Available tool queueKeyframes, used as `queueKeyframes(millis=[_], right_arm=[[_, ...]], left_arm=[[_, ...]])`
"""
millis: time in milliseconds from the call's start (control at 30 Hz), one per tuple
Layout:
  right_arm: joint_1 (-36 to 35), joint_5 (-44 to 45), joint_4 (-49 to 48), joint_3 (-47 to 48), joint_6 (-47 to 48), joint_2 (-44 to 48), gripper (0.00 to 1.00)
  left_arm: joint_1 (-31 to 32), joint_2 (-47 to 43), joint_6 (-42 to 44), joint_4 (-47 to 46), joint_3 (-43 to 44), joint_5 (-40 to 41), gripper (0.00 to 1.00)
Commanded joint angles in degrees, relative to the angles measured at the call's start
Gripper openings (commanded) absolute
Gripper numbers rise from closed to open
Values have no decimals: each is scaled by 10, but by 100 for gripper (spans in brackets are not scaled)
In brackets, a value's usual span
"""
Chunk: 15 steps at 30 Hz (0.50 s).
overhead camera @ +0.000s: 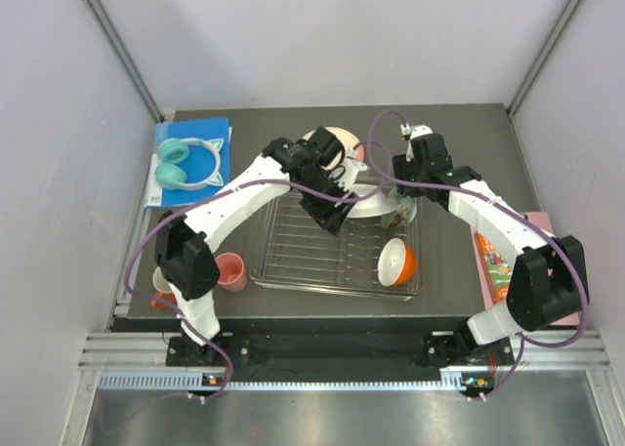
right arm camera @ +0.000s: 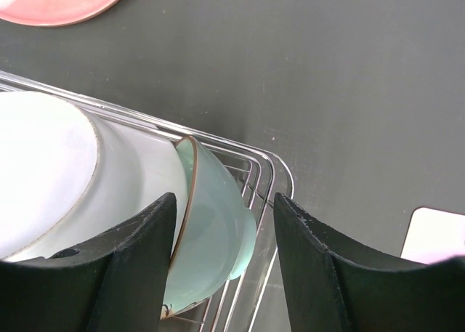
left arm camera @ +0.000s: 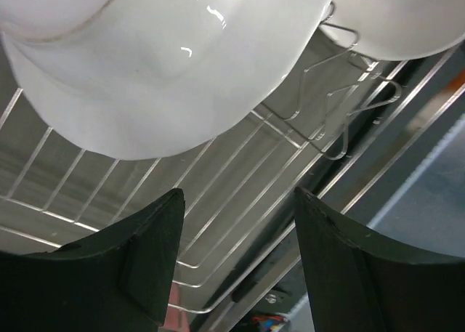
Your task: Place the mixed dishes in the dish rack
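Dark worktop under everything. In the middle, the big silver dish rack, long side running left to right, thin bars side by side, rim a bit higher. Three dishes inside, all at the right end.

Biggest dish inside: the white plate, up on its edge at the far right corner, leaning, plain and shiny. Right against it, the mint-green bowl, tipped on its side, mouth toward the plate, bottom pointing away, a thin brown line round the rim. At the near right corner, the orange bowl, also on its side, white inside turned left and up, orange outside to the right.

Outside the rack: the pink-and-cream plate, flat on the worktop just past the far rim, partly hidden by the left arm. Then the pink cup, upright, mouth up, just beside the left end of the rack. Then the orange mug, left of the cup, white inside showing, partly hidden by the left arm.

Left tool above the rack near the white plate, fingers well apart, only rack bars showing between them, nothing held. Right tool down over the mint-green bowl, fingers about half apart, one on each side of the bowl. No telling from here about a real grip on it.
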State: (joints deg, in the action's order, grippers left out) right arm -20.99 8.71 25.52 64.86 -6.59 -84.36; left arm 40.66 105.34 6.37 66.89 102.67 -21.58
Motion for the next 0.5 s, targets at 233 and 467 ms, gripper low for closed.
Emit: queueKeyframes(millis=[233,467], right_arm=[[3,-4,0,-11,-5,23,57],[2,-17,-7,-18,-17,25,55]], left_arm=[[74,-151,124,-313,-179,370,68],[83,-142,152,-379,-205,403,69]])
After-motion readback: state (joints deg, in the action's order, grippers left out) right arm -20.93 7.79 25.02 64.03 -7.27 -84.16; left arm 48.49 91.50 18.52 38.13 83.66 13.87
